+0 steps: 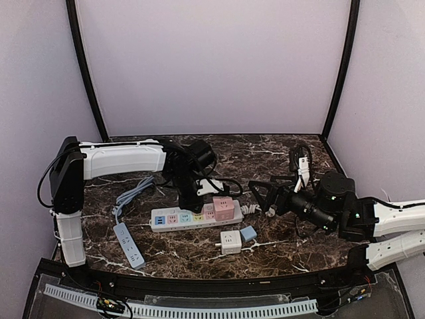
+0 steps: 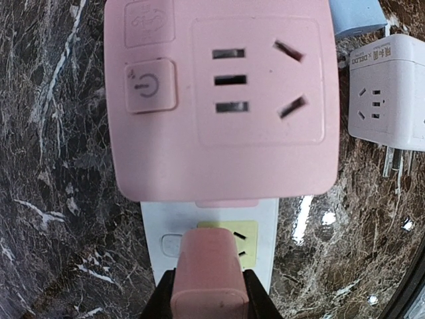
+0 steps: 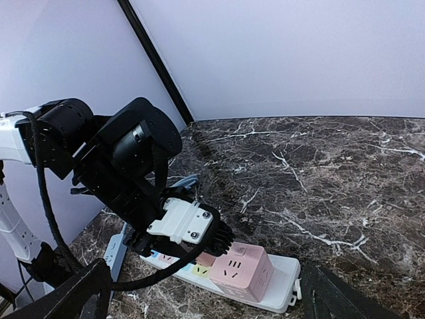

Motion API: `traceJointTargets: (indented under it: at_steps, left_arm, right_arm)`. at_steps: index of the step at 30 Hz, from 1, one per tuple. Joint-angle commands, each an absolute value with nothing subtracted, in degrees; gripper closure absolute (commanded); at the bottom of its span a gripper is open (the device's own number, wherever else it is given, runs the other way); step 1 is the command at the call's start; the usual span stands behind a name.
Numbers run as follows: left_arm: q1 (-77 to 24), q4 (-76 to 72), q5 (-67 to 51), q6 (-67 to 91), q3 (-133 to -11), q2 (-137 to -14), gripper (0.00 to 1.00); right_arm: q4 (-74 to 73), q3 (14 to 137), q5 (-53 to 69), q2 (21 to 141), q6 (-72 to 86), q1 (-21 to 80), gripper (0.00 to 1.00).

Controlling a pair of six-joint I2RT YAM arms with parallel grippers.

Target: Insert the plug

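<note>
Insertion is in hand. The left gripper is clamped on a pink plug over the yellow socket of the strip, just beside the pink cube seated in the strip. Whether the prongs touch the socket cannot be told. The next move, I judge, calls for aligned prongs and a straight push down. The left arm reaches over the strip with its wrist pointing down. The right gripper hangs off the strip's right end, spread wide and empty.

The surface looks like polished dark marble, glossy with white veins and bright reflections at the lower right of the left wrist view. The pink cube socket, the pink plug below it and the white power strip are smooth matt plastic; the white adapter at the right edge has shiny metal prongs.
</note>
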State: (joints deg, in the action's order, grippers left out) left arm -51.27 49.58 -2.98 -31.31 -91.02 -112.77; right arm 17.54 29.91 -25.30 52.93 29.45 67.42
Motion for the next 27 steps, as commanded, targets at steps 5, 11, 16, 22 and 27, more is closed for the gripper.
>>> traceJointTargets:
  at_steps: [5,11,16,22,27]
  left_arm:
    - [-51.6,53.4,2.9,-30.6,-89.5,-113.8,0.99]
    - [-51.7,52.7,2.3,-30.9,-89.5,-112.9,0.99]
    - [-51.7,52.8,1.0,-30.6,-89.1,-112.1,0.99]
    - [-51.8,50.8,-1.4,-30.3,-89.4,-109.3,0.99]
    - [-52.1,50.3,-4.2,-30.8,-89.6,-106.8,0.99]
  right_arm:
    - [19.3,30.4,-24.8,53.2,29.1,67.1,0.01]
    - [19.4,30.4,-24.4,53.6,29.0,67.1,0.01]
    - [19.5,30.4,-24.5,53.5,28.9,67.1,0.01]
    - [19.6,30.4,-24.4,53.5,28.9,67.1,0.01]
    - [19.6,30.3,-24.4,53.4,28.9,67.1,0.01]
